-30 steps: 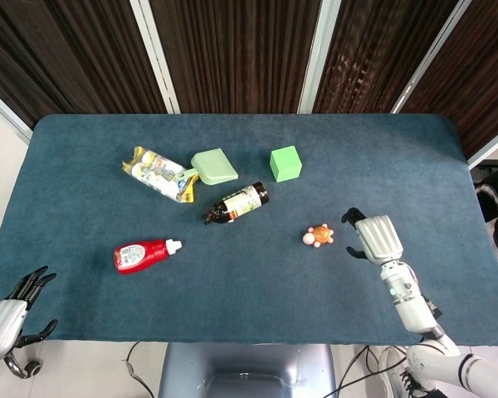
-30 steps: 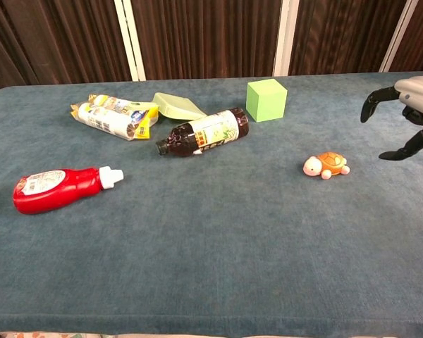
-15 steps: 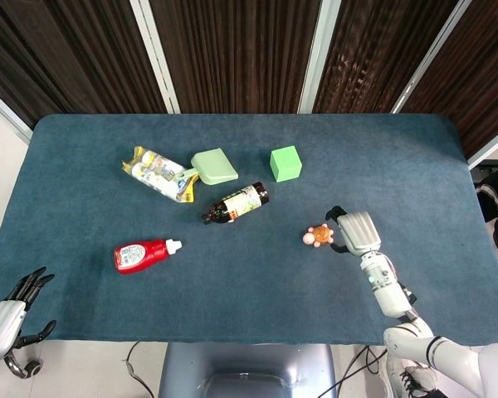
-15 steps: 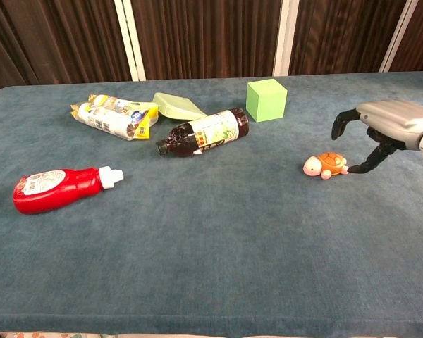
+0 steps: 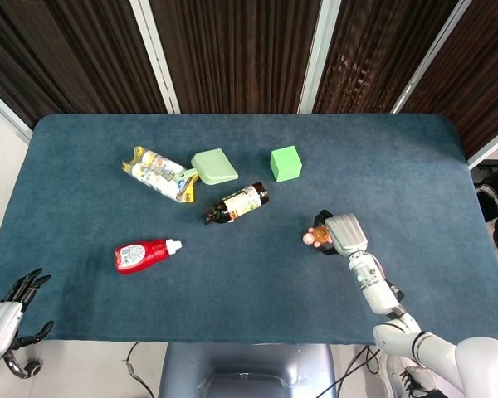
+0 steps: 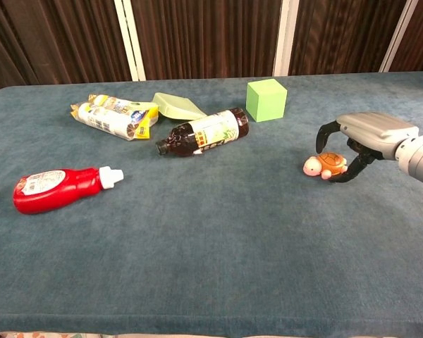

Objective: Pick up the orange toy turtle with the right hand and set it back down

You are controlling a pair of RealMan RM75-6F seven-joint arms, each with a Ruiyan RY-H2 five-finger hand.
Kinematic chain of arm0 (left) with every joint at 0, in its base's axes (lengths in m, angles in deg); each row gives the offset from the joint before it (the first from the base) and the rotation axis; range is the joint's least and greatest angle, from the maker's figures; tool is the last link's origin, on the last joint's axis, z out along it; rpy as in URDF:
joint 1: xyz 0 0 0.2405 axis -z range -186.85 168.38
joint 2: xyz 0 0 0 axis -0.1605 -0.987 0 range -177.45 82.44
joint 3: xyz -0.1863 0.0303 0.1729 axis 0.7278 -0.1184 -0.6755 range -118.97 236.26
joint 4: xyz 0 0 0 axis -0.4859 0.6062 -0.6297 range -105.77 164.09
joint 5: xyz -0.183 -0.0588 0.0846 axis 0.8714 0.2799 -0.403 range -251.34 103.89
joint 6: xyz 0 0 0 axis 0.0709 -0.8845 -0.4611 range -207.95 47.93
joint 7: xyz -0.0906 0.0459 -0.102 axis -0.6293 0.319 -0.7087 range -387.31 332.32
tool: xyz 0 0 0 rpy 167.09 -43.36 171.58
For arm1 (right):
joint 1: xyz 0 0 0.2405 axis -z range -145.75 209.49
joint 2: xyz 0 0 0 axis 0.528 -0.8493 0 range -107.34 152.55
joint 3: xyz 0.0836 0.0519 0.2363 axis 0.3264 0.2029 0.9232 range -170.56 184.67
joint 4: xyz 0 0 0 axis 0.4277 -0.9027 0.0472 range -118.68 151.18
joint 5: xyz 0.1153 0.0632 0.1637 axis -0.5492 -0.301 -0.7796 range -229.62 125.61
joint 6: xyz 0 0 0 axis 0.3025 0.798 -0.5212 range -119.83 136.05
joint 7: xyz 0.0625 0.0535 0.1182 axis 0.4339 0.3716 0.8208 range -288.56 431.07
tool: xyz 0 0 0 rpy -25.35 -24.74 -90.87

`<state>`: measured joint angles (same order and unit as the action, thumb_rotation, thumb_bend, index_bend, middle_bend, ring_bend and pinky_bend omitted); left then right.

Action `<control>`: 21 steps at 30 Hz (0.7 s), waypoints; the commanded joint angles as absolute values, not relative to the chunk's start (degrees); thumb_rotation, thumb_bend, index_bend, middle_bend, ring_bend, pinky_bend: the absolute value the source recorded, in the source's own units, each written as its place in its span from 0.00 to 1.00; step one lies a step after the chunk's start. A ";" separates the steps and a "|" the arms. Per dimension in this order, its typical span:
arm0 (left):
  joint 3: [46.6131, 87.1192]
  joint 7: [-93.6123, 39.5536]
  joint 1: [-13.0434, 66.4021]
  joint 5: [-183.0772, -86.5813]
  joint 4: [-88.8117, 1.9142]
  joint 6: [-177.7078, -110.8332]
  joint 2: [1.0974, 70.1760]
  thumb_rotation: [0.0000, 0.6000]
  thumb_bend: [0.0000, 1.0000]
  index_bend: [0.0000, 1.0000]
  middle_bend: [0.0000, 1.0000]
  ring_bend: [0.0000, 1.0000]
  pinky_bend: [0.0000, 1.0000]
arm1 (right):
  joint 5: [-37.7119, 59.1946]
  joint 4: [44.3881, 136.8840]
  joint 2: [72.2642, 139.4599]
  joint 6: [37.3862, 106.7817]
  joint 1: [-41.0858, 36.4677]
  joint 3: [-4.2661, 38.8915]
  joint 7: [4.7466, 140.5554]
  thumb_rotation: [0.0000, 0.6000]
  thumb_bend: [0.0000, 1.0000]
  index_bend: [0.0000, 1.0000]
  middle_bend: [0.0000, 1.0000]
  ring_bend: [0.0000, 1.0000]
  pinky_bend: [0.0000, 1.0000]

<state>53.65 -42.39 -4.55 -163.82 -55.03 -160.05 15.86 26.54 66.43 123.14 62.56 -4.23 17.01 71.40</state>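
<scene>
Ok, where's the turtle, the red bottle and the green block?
turtle [image 6: 326, 164], chest view, on its orange shell.
red bottle [image 6: 53, 189], chest view, on its red body.
green block [image 6: 266, 100], chest view, on its front face.

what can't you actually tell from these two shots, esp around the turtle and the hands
- Orange toy turtle: in the head view the right hand covers its right side; whether fingers really touch it is unclear in both views.
- Left hand: cut by the head view's bottom-left edge and absent from the chest view.
- Red bottle and dark bottle: label print too small to read.
</scene>
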 commanded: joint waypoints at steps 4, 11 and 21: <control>53.82 -42.50 -4.77 -163.20 -54.77 -159.89 16.03 1.00 0.30 0.12 0.00 0.05 0.38 | 27.79 64.19 124.78 64.57 -4.54 16.63 74.29 1.00 0.29 0.64 0.51 1.00 1.00; 54.04 -42.06 -4.83 -162.67 -54.74 -159.53 16.22 1.00 0.30 0.12 0.00 0.05 0.38 | 28.64 61.62 126.34 68.11 -4.09 16.65 76.25 1.00 0.30 0.80 0.64 1.00 1.00; 54.37 -41.13 -4.66 -162.12 -55.15 -158.86 16.46 1.00 0.30 0.12 0.00 0.05 0.38 | 29.74 58.28 127.65 71.44 -3.61 16.28 78.44 1.00 0.38 0.83 0.71 1.00 1.00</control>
<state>54.35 -41.17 -4.67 -162.14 -55.11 -158.90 16.45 29.52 58.60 127.47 71.09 -3.68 16.35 78.14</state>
